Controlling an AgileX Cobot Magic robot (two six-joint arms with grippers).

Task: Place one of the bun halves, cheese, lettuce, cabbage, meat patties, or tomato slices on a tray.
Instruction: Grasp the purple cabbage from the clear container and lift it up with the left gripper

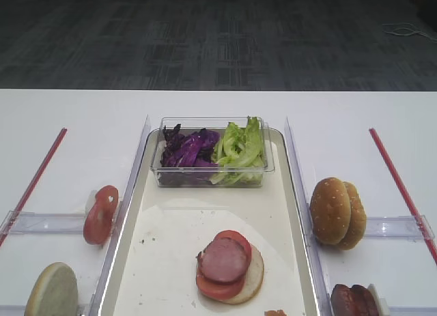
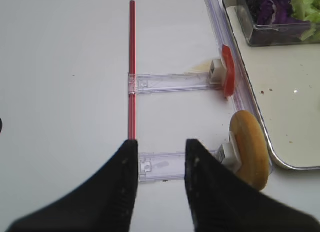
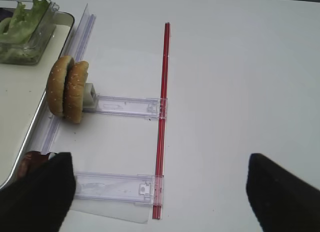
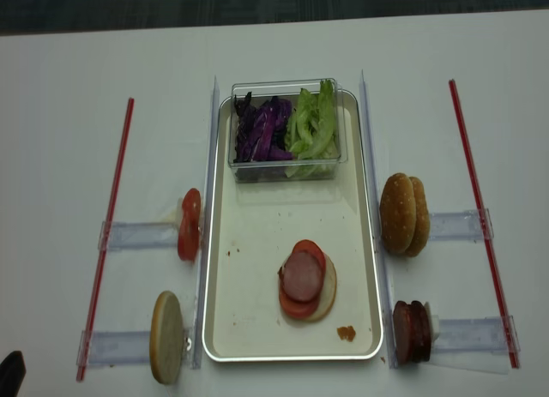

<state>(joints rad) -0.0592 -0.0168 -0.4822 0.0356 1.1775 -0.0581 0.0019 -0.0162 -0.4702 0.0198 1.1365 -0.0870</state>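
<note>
Tray (image 4: 221, 328): one bun half (image 4: 323, 296), two tomato slices (image 4: 299, 307), one meat patty (image 4: 303, 275).

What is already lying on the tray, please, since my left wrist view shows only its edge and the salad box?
Observer: A stack sits on the tray: a bun half at the bottom, tomato slices on it and a meat slice on top.
Operator: Thank you. What stands to the right of the tray?
Observer: Two sesame bun halves stand on edge against each other on a clear holder.
Operator: And are any patties left?
Observer: Yes, meat patties stand on edge on the nearer right holder.
</note>
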